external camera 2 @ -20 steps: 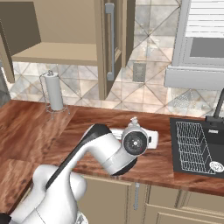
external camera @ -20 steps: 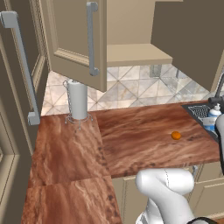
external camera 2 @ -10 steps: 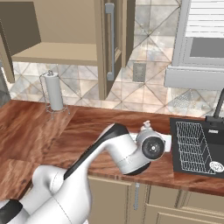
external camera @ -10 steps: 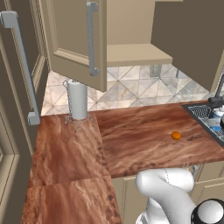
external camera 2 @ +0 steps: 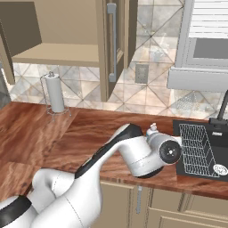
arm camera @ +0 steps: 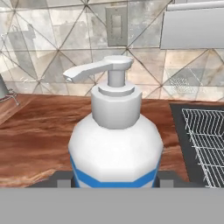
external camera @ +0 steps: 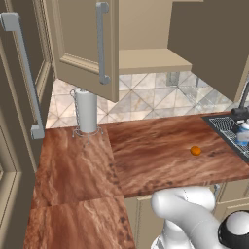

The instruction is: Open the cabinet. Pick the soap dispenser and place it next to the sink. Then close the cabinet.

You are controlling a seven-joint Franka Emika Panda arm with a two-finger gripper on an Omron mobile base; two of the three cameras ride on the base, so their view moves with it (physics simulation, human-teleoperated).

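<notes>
The hand (arm camera: 114, 181) grips the white-and-blue pump-top soap dispenser (arm camera: 114, 144) upright by its body, low over the reddish wood tabletop (arm camera: 35, 135), just left of the dark sink (arm camera: 205, 131), probably for setting down. The beige cabinet (external camera 2: 109, 44) hangs open.

Soap dispenser held upright, close to the camera

The soap dispenser (arm camera: 115, 144) stands upright and very near, a white bottle with a blue band low on its body and a white pump top whose spout points to the left. The gripper (arm camera: 114, 180) has its dark fingers (arm camera: 61, 180) pressed against either side of the bottle's body (little more than their tips can be seen). Behind it runs a reddish wood-grain counter (arm camera: 39, 135). At the right lies the dark sink (arm camera: 199, 140) with its wire rack (arm camera: 208, 144). The wall behind is tiled in grey triangles, with a grey outlet plate (arm camera: 116, 25) directly above the pump.
</notes>
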